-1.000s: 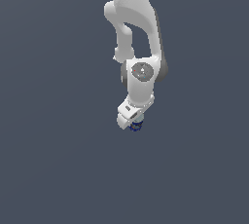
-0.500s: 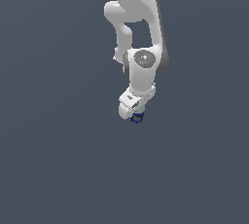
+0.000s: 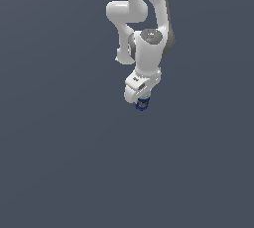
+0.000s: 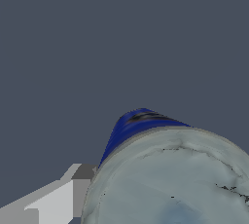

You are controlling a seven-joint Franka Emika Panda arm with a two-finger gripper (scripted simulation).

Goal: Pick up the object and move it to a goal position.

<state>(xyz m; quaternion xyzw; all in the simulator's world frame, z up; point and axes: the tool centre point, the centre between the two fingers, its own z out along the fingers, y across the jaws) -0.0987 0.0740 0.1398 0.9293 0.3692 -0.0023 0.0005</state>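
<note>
The object (image 3: 143, 103) is a tiny round item with a dark blue lower part, sticking out below the white gripper (image 3: 142, 100) in the exterior view. The gripper is shut on it and holds it above the grey ground. In the wrist view the object (image 4: 170, 174) shows close up in the lower right part of the frame: a pale grey-blue disc-like top with a dark blue side. One grey-white finger (image 4: 58, 196) shows against its side. The other finger is hidden.
The white arm (image 3: 144, 19) hangs down from the top of the exterior view. A plain dark grey surface (image 3: 59, 162) lies all around. No other objects show.
The arm has drawn up and toward the exterior view's right, carrying the object with it. The gripper stays shut on the object.
</note>
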